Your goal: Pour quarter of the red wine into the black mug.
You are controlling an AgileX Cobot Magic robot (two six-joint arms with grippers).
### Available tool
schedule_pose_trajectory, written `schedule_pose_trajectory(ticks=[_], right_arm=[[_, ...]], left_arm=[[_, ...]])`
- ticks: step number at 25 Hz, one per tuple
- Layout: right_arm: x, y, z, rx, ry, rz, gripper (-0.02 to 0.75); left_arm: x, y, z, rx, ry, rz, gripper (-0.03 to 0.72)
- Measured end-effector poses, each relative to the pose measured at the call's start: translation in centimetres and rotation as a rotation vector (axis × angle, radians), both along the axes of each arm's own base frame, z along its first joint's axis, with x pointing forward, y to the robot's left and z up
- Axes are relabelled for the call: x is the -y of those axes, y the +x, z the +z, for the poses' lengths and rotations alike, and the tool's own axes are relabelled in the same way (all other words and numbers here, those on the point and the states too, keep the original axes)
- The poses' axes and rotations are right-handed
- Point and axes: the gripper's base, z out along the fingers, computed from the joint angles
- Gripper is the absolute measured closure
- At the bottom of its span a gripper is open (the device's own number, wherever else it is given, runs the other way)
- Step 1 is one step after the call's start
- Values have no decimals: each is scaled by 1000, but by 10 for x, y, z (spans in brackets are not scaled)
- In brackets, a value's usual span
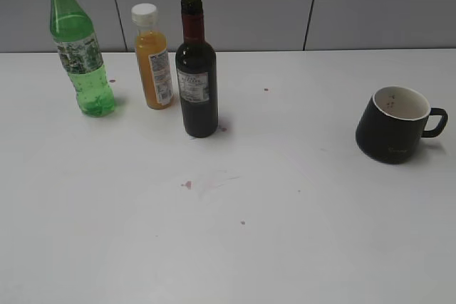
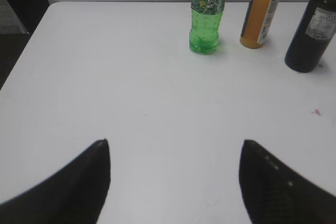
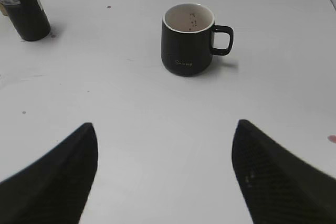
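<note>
Red wine (image 1: 197,69) stands upright on a white table (image 1: 285,233), its mouth uncapped, dark red foil on the neck. Just left of it: orange juice bottle (image 1: 152,58) w/ white cap, then green plastic bottle (image 1: 80,51) farther left. Black mug (image 1: 396,124) sits well right of the wine, upright, handle pointing away from the bottle, specks on its white interior. Small reddish spots dot the tabletop in front of the wine. Grey panelled wall (image 1: 249,5) behind. Left gripper (image 2: 176,182) & right gripper (image 3: 165,171) both spread wide, holding nothing, above bare table.
</note>
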Motion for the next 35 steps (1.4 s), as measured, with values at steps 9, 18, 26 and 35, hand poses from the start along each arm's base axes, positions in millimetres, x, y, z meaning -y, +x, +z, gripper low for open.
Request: schedule_pose_trajectory(ticks=[9, 18, 26, 35], right_arm=[[0, 0, 0, 0, 0, 0, 136], [-2, 0, 2, 14, 25, 12, 142], [2, 15, 25, 188, 62, -36, 143], [16, 72, 18, 247, 26, -140, 143]], left_arm=[[0, 0, 0, 0, 0, 0, 117], [0, 0, 0, 0, 0, 0, 117], [0, 0, 0, 0, 0, 0, 117], [0, 0, 0, 0, 0, 0, 117]])
